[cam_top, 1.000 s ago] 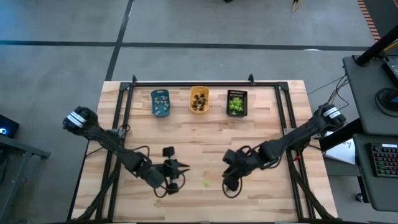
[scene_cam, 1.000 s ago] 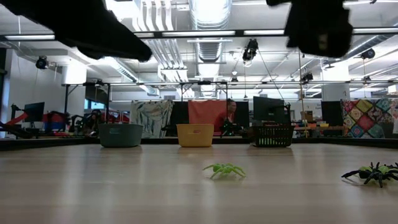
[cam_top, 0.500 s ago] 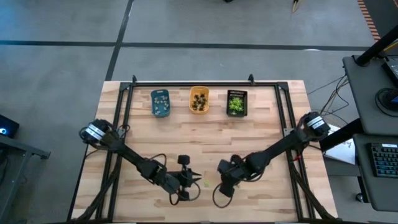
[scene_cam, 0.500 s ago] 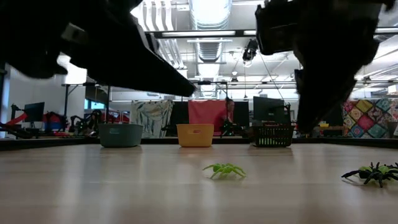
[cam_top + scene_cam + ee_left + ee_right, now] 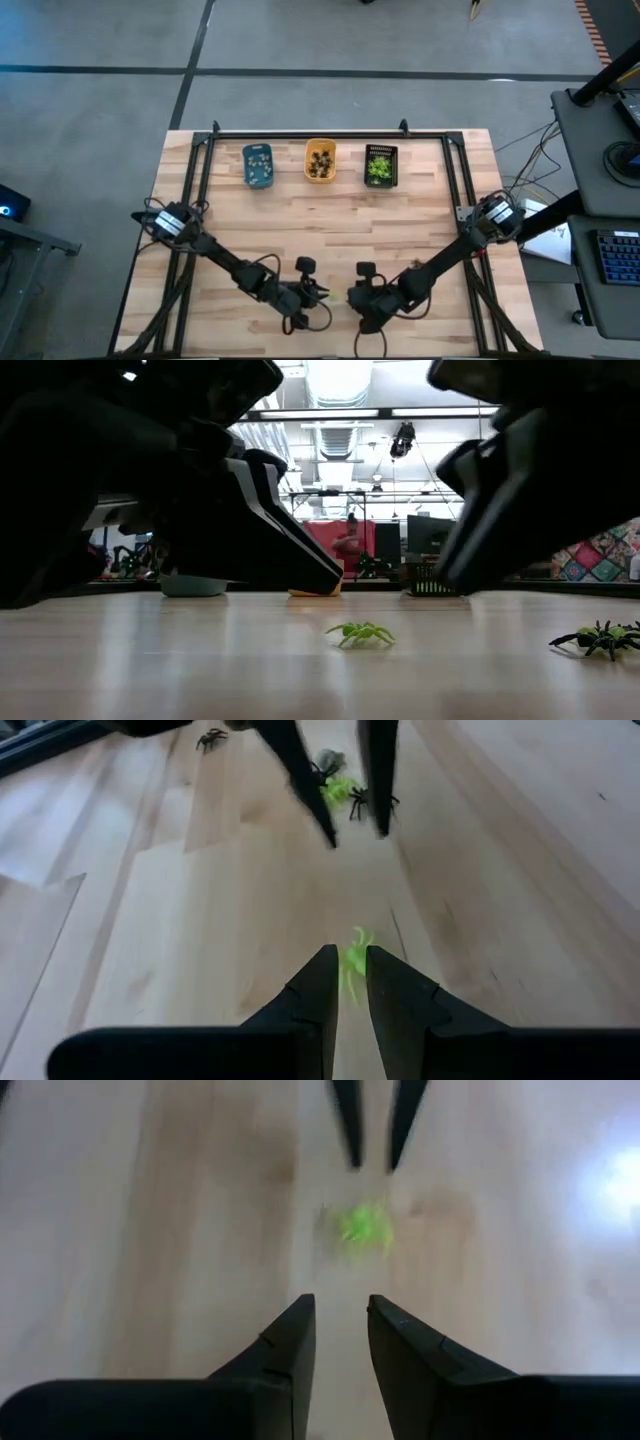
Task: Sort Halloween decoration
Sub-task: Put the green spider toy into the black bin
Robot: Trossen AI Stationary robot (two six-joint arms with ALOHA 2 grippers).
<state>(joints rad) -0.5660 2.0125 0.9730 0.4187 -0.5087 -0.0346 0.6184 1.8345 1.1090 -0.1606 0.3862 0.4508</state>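
Note:
One yellow-green spider figure [image 5: 331, 293] lies flat on the wood near the table's near edge, also seen in the low view [image 5: 360, 632]. My left gripper [image 5: 320, 293] stands just left of it and my right gripper [image 5: 353, 296] just right, pointing at each other, both low and narrowly open. In the left wrist view the spider [image 5: 352, 960] sits right at my left gripper's [image 5: 346, 982] fingertips; whether they touch it, I cannot tell. In the right wrist view the spider [image 5: 362, 1225] lies ahead of my right gripper [image 5: 340, 1322]. A black-and-green clump of figures [image 5: 600, 638] lies farther right.
Three small trays stand in a row near the far edge: blue [image 5: 258, 165], orange [image 5: 320, 160], black [image 5: 380, 165], each holding figures. More spiders lie beyond the right gripper: a clump [image 5: 338, 782] and a lone black one [image 5: 210, 737]. Bare wood lies between trays and arms.
Both arms have swung toward the near edge, coming down low over the table on either side of the yellow-green spider. The left gripper has moved right, the right gripper hardly sideways. The spider has stayed where it was.

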